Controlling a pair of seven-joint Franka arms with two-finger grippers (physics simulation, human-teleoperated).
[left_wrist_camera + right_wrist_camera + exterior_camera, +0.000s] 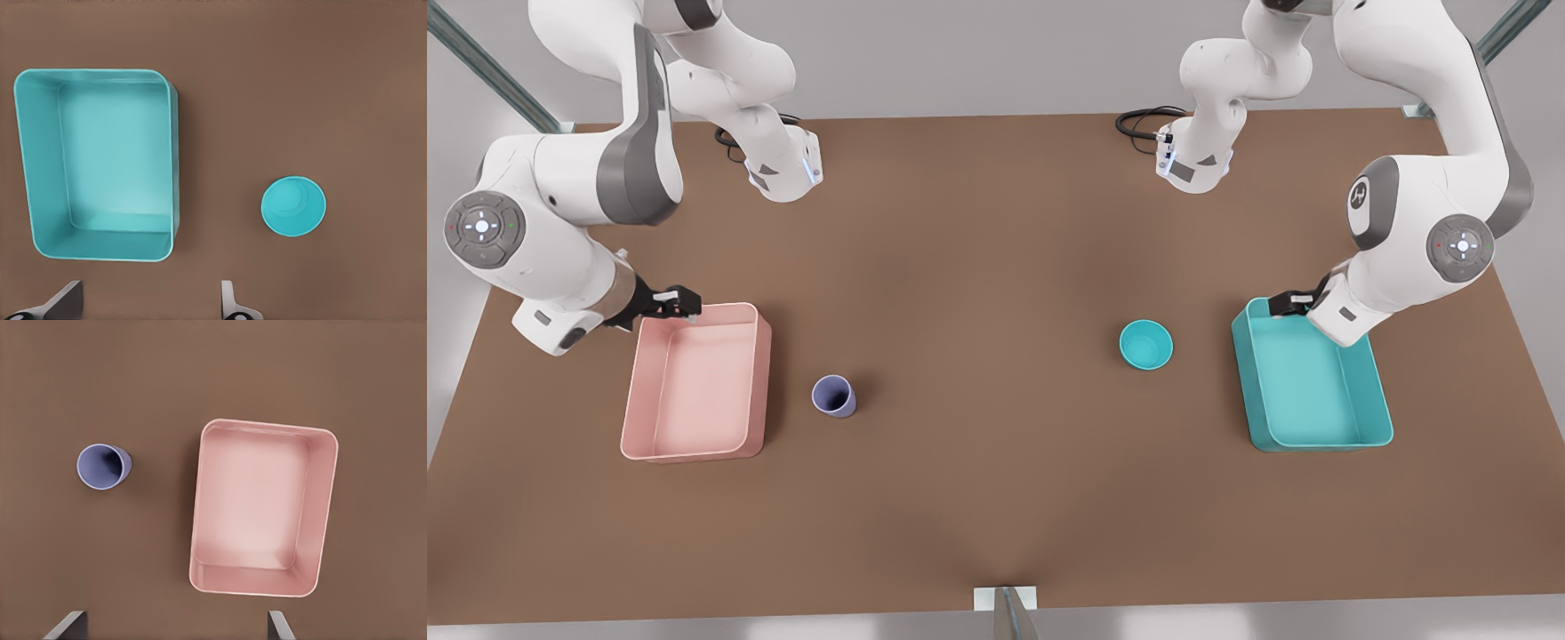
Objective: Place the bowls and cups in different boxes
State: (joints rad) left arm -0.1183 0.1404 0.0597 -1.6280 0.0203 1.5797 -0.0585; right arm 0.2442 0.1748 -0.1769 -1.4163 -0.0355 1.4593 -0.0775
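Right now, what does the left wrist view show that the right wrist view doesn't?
Left wrist view alone: the teal box, empty, with the teal bowl upright on the table beside it, apart from it. The left end effector is open above them.

Right wrist view alone: the pink box, empty, and the lavender cup upright on the table beside it, not touching. The right end effector is open too.

Both share: the bare brown table, one empty box, one unplaced item outside it, and nothing held.
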